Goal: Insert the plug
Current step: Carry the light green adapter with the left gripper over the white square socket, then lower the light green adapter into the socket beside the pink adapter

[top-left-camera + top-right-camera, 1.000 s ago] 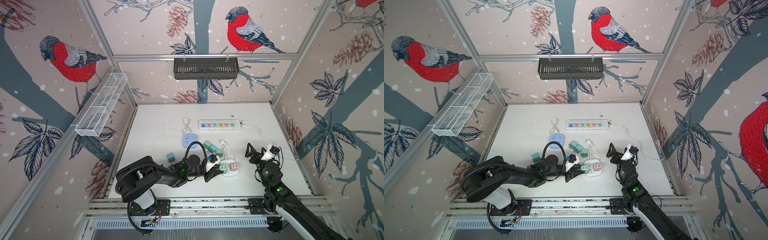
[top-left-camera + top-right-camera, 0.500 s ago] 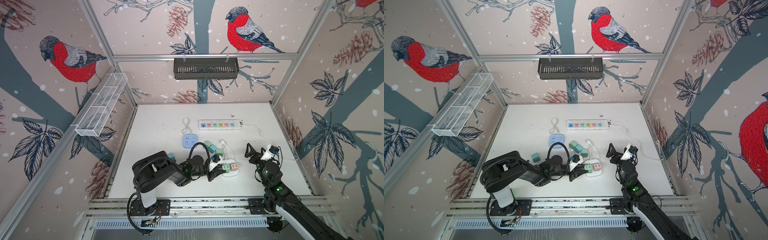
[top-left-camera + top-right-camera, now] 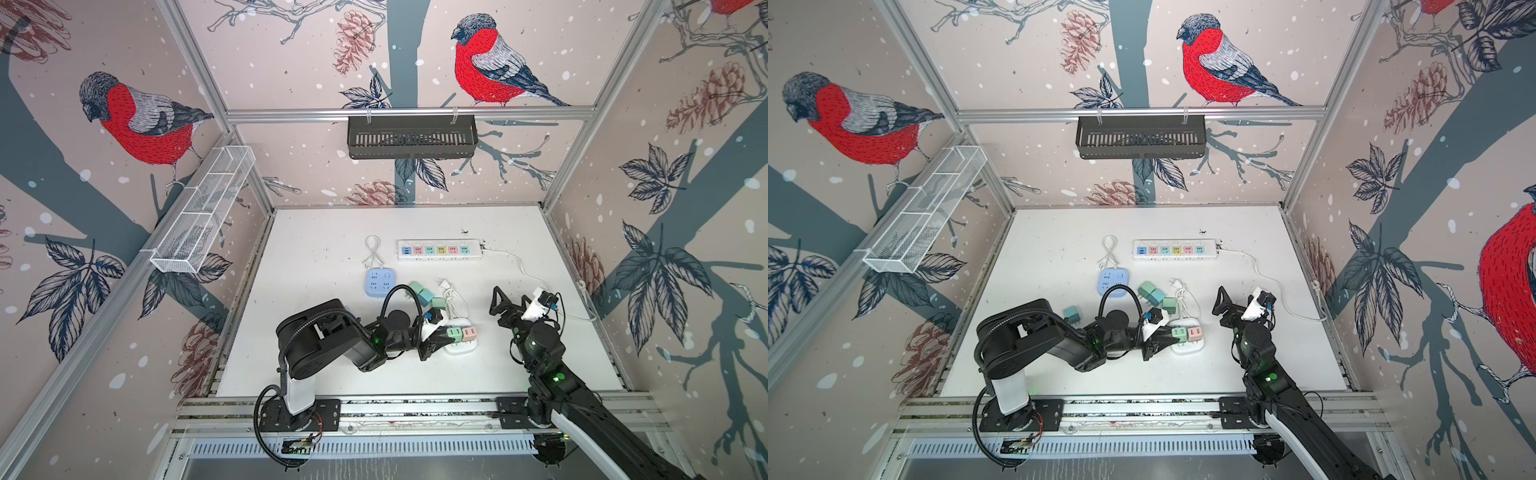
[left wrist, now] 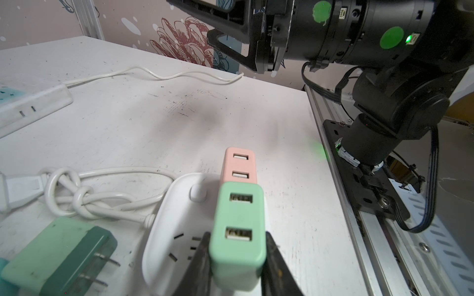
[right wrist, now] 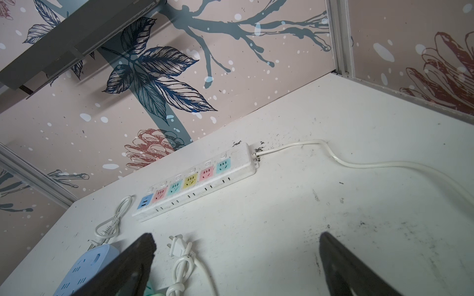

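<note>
Mint-green plastic charger plug (image 4: 239, 225) with two USB ports in its face, pinched by its side walls in the left claw (image 4: 237, 258). Black fingers (image 4: 200, 258) pressed flat against it, jaws closed on the plug. Upright under the claw, along one edge of a rounded white plastic socket block (image 4: 177, 212); prongs hidden, so no telling whether pushed fully home. Touching the plug on the side away from the claw, a pink plastic charger plug (image 4: 239, 165) of the same shape, upright on the same block. Beside the claw's fingers, a bare three-pin outlet and a round button on the block's top. Just past the block, a knotted white cord (image 4: 84, 197) lying on the scuffed white tabletop (image 4: 179, 115). Close beside the claw on that same side, a two-tone green plug (image 4: 59, 253) on its side, metal prongs pointing toward the block. Farther out in both top views, a small cluster of teal cube plugs (image 3: 424, 295), then a pale blue rounded socket block (image 3: 380, 282). Farthest from the claw, a long white power strip with coloured outlets (image 3: 439, 249) near the back wall. Well apart from the left claw, the right claw (image 3: 512, 300) raised above the table, jaws spread wide, nothing between them.
</note>
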Controlling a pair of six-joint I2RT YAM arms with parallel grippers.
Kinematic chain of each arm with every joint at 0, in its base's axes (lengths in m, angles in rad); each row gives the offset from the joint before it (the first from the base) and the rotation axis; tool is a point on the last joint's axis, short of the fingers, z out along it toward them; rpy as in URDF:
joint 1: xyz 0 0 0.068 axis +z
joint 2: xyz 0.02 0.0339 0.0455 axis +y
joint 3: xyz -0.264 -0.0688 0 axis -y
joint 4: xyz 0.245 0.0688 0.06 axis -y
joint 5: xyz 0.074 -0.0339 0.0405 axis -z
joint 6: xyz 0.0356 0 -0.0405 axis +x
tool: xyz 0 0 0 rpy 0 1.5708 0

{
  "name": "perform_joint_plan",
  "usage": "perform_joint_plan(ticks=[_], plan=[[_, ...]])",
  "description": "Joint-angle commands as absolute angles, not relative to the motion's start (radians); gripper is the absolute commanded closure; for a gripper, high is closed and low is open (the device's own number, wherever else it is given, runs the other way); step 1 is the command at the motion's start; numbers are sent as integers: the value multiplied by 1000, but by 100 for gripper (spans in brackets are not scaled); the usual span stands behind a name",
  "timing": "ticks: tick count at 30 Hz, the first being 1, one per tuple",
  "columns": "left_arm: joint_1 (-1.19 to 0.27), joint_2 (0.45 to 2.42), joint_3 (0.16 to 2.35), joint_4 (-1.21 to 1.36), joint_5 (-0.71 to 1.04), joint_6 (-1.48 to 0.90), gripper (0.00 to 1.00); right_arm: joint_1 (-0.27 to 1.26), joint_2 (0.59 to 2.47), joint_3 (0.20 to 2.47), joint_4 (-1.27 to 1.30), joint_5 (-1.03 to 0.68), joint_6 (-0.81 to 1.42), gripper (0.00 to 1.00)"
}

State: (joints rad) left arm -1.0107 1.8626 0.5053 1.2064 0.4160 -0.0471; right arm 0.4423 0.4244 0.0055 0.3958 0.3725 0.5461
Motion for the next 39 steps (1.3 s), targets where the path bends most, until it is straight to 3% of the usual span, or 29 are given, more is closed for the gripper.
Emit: perform_joint_plan(ticks=[1,39], plan=[[-1010,1871,510,1267,414,-26,100,440,423,7,417,365,550,0],[-1020,1916,497,1202,369,70,100,432,424,6,419,355,556,0]])
